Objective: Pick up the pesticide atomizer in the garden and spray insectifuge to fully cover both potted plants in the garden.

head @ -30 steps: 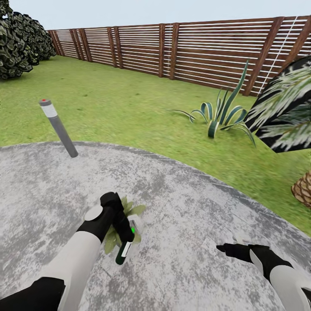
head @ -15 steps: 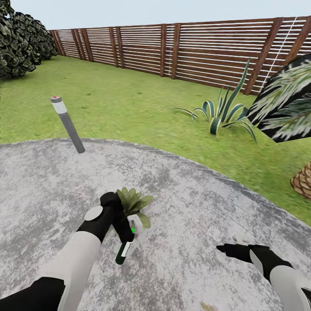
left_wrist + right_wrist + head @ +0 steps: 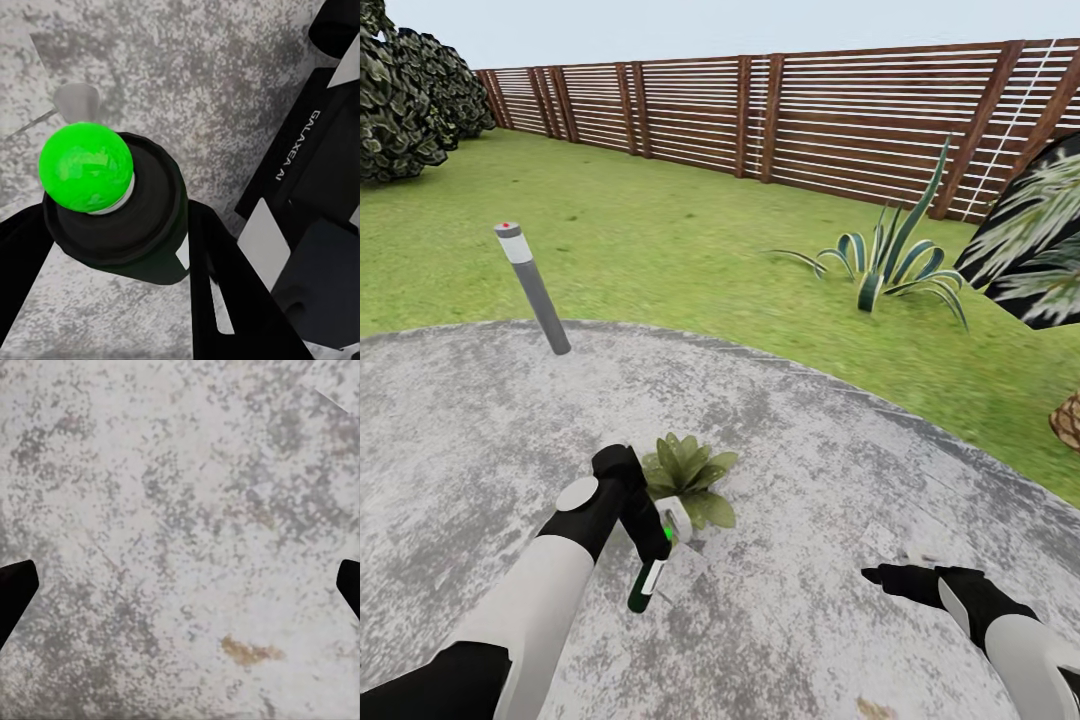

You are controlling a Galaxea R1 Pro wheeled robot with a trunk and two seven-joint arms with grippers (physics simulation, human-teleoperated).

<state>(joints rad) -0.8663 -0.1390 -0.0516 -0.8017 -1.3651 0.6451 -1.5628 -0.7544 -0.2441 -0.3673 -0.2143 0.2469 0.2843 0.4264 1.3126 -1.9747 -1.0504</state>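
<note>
1. Pesticide atomizer [image 3: 647,576] sits clamped in the left hand [image 3: 650,545] over the round paved patch [image 3: 810,480], well in from its edge; the slim black bottle slants, its white label patch facing up; in the left wrist view the atomizer [image 3: 120,225] shows a bright green dot on its top, with the dark fingers [image 3: 225,292] pressed against its sides.
2. One potted plant [image 3: 688,478] stands on the paving just beside the left hand, on the side toward the fence; its pointed green leaves spread in a low rosette; a small pale grey object [image 3: 675,520] is seen by the leaves, though I cannot tell what it is.
3. Right hand [image 3: 880,575] hangs above bare paving, well apart from the plant and the bottle; in the right wrist view its fingertips [image 3: 15,589] stand wide apart at the picture's two edges, holding nothing.
4. A grey lamp post [image 3: 534,288] with a red dot on top rises at the far edge of the paved patch; beyond lie the lawn [image 3: 660,230], a striped agave [image 3: 895,265], dark bushes [image 3: 405,95] and the brown slatted fence [image 3: 810,120].
</note>
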